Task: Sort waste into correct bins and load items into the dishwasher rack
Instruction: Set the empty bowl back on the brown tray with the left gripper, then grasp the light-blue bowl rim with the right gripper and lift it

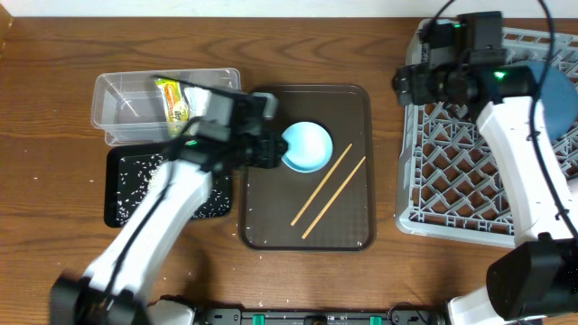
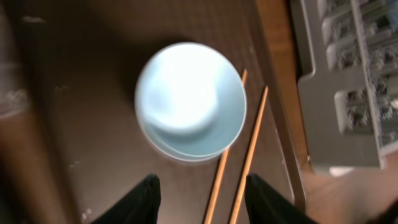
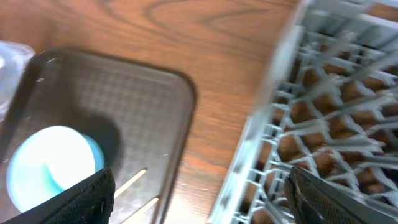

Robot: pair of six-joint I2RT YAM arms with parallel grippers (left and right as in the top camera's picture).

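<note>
- overhead: left gripper (image 1: 268, 149) sat over the brown serving tray (image 1: 352, 99), just beside the left edge of the bowl (image 1: 309, 146).
- left wrist view: its fingers (image 2: 146, 202) were spread wide with nothing held. bowl lay just ahead of the tips, clear of both.
- bowl read pale blue-white and sat toward the far half of the serving tray.
- two chopsticks (image 1: 330, 194) lay side by side on the same tray, slanted, right of and nearer than the bowl. in the left wrist view one upper end met the bowl's rim, the other lay just apart.
- right gripper (image 1: 406, 86) hung at the far left corner of the rack (image 1: 452, 181). right wrist view: fingers (image 3: 93, 199) were wide apart and empty, with table and rack edge below.
- rack stood on the table (image 1: 54, 54) right of the serving tray, with a gap between them.
- blue plate (image 1: 558, 86) was inside the rack at its far right, partly hidden by the right arm.
- clear tub (image 1: 126, 108) was at far left, with the snack wrapper (image 1: 172, 99) inside it.
- black tray (image 1: 122, 212) was just in front of the tub, with rice grains (image 1: 135, 176) scattered in it. the left arm covered its right part.
</note>
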